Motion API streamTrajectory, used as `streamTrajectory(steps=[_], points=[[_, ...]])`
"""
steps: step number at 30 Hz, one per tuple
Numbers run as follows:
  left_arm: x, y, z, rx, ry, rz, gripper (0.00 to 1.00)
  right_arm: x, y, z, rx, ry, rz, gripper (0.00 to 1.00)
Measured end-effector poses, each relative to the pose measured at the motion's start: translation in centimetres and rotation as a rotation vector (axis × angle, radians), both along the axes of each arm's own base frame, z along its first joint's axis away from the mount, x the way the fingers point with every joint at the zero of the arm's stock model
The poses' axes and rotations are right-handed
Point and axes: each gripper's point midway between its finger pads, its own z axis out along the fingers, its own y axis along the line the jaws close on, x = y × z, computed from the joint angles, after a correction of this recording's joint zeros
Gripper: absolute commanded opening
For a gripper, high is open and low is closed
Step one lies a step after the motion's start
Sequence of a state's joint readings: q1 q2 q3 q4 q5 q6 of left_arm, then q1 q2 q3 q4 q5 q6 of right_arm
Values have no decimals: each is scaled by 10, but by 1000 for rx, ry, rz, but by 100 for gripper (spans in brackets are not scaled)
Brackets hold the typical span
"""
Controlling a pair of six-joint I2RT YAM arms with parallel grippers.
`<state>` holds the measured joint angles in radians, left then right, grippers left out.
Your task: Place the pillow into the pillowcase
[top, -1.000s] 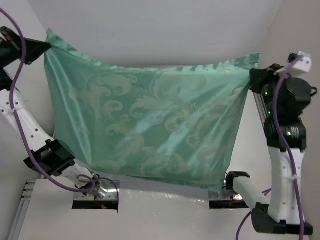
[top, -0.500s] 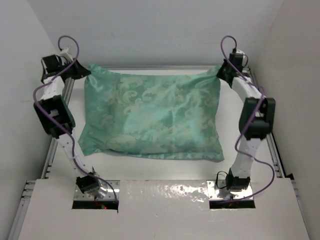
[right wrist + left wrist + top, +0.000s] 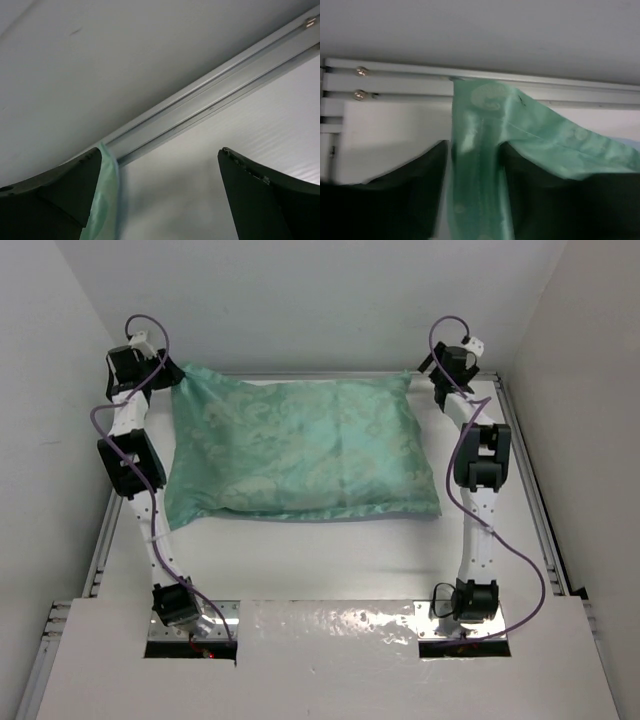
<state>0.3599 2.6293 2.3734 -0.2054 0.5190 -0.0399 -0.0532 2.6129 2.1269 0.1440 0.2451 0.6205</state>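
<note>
Large thin pillowcase (image 3: 300, 455), shiny sea-green w/ faint scroll pattern, lies flat on the white table (image 3: 330, 560) btwn the two arms, patterned face up, long sides running L–R. It looks flat and empty. A thin light-blue edge shows along its near side. Its far edge sits near the aluminium rail (image 3: 300, 373) at the back of the table, and its near edge is well apart from the arm bases. L gripper (image 3: 168, 374) is at the case's far-left corner. In the L wrist view, a bunched strip of green cloth (image 3: 480, 165) runs up btwn the two dark fingers (image 3: 395, 200) and fills the gap, touching both, but L gripper (image 3: 472, 150) is opening and letting go of the pillowcase corner. Rail (image 3: 545, 82) w/ two screws sits just beyond. R gripper (image 3: 437, 380) is by the far-right corner, slightly apart from it in the top view. In the R wrist view its fingers (image 3: 270, 200) stand wide apart, so R gripper (image 3: 160, 152) is released. Only a sliver of green cloth (image 3: 104, 200) lies against the inner side of one finger, w/ bare table and rail (image 3: 210, 100) showing in the gap. Purple cables (image 3: 150, 330) loop over both wrists.
</note>
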Motion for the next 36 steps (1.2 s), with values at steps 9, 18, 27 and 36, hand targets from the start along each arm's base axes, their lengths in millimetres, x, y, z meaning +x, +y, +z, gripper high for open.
streamTrajectory(steps=[9, 18, 27, 36], points=[[-3, 47, 21, 173, 0, 163, 100, -85, -38, 26, -104, 190, -85, 99], [-92, 27, 160, 339, -27, 91, 100, -281, -10, 137, -144, 179, -23, 99], [-228, -33, 148, 304, 127, -32, 100, -424, -10, 71, -80, 284, -139, 99], [-314, -66, 8, 143, 530, -115, 100, -464, -20, 61, -44, 283, -269, 99]])
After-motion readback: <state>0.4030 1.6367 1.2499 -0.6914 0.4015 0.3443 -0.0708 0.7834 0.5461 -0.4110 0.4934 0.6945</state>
